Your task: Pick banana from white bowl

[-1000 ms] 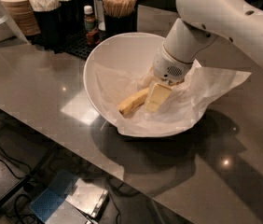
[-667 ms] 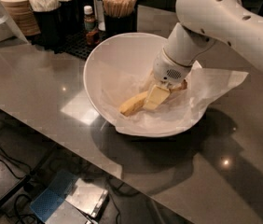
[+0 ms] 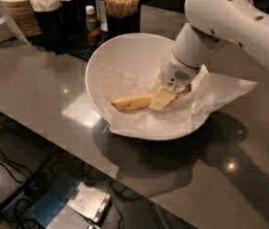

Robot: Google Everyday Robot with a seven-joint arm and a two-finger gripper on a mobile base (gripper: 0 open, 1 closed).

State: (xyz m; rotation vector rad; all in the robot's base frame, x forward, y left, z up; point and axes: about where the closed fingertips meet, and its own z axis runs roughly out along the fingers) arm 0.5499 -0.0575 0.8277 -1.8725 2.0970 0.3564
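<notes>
The white bowl (image 3: 101,66) sits tilted on the grey counter, lined with crumpled white paper (image 3: 220,92) that spills over its right rim. The yellow banana (image 3: 130,102) lies on the paper at the bottom of the bowl, with its left end free and its brownish right end (image 3: 186,89) showing past the gripper. My gripper (image 3: 165,97) reaches down into the bowl from the upper right and sits right at the banana's middle, in front of it. The white arm hides the rest of the grasp.
Behind the bowl stand black holders with wooden stirrers (image 3: 121,1), a small brown bottle (image 3: 92,25), napkins and stacked lids (image 3: 17,6). The counter's front edge runs diagonally to the lower left, with cables and a box on the floor below.
The view has not shifted. The gripper has settled lower onto the banana, and more of the banana's left end now shows to the gripper's left.
</notes>
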